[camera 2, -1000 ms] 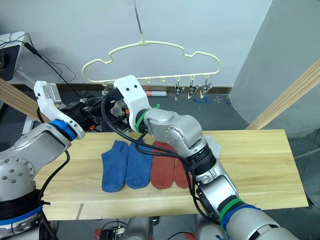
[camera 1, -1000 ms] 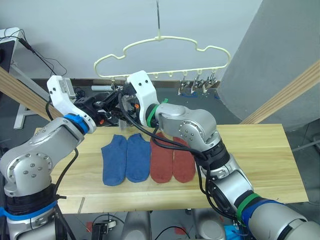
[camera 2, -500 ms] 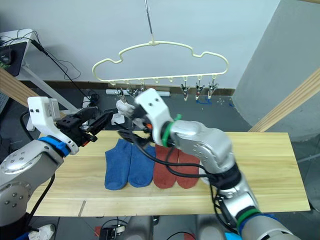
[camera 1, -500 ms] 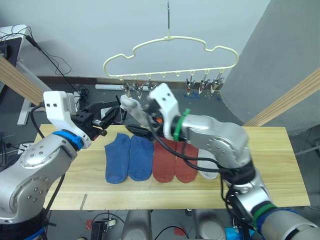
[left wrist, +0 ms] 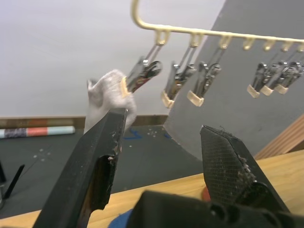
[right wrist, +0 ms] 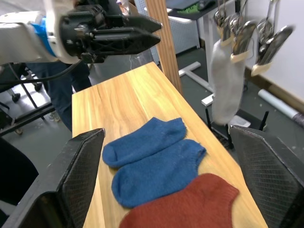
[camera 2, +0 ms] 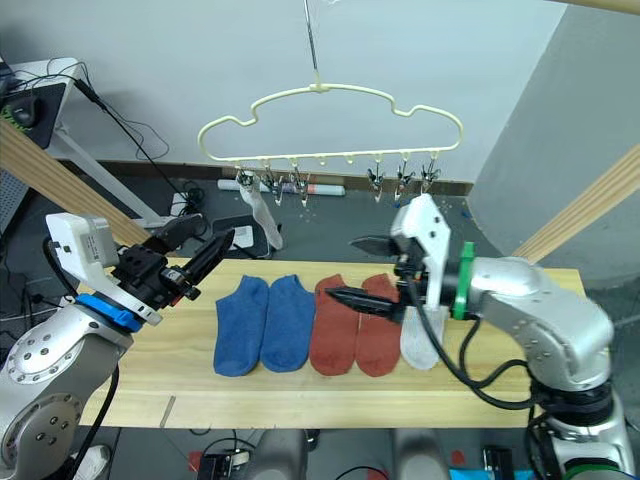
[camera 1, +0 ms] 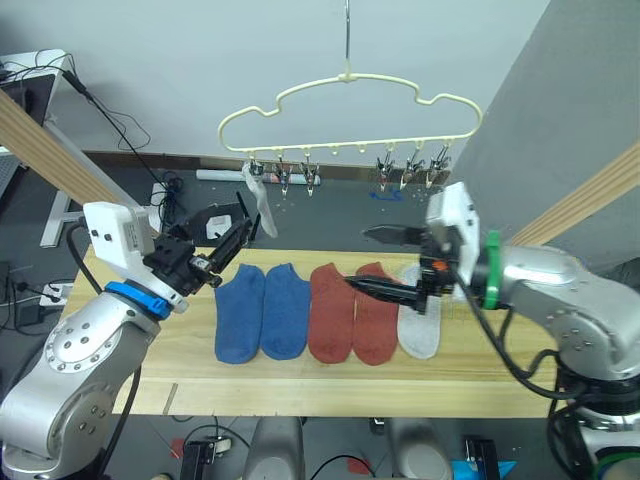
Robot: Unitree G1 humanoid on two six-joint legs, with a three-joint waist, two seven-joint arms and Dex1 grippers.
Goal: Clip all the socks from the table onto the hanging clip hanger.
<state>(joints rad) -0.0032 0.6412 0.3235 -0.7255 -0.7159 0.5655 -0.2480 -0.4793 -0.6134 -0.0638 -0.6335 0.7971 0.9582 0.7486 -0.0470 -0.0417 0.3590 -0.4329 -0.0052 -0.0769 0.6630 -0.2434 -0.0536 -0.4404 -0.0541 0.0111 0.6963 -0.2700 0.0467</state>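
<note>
The pale yellow clip hanger (camera 1: 350,78) hangs above the far edge of the table (camera 1: 520,360). One light grey sock (camera 1: 258,205) dangles from its leftmost clip (left wrist: 142,73). On the table lie two blue socks (camera 1: 240,310) (camera 1: 287,308), two rust-red socks (camera 1: 331,310) (camera 1: 376,312) and a light grey sock (camera 1: 420,318) in a row. My left gripper (camera 1: 225,245) is open, just below and left of the hanging sock. Above the red socks my right gripper (camera 1: 378,262) is open and empty.
Thick wooden beams slant across the left (camera 1: 50,150) and right (camera 1: 590,190) sides. A grey panel (camera 1: 540,120) stands behind the table's right end. Cables and a white stand (camera 1: 60,215) sit on the floor beyond the far edge.
The right gripper has let go of the grey sock, which now hangs from the clip, and has swung right and slightly up over the red socks. The left gripper has backed off slightly.
</note>
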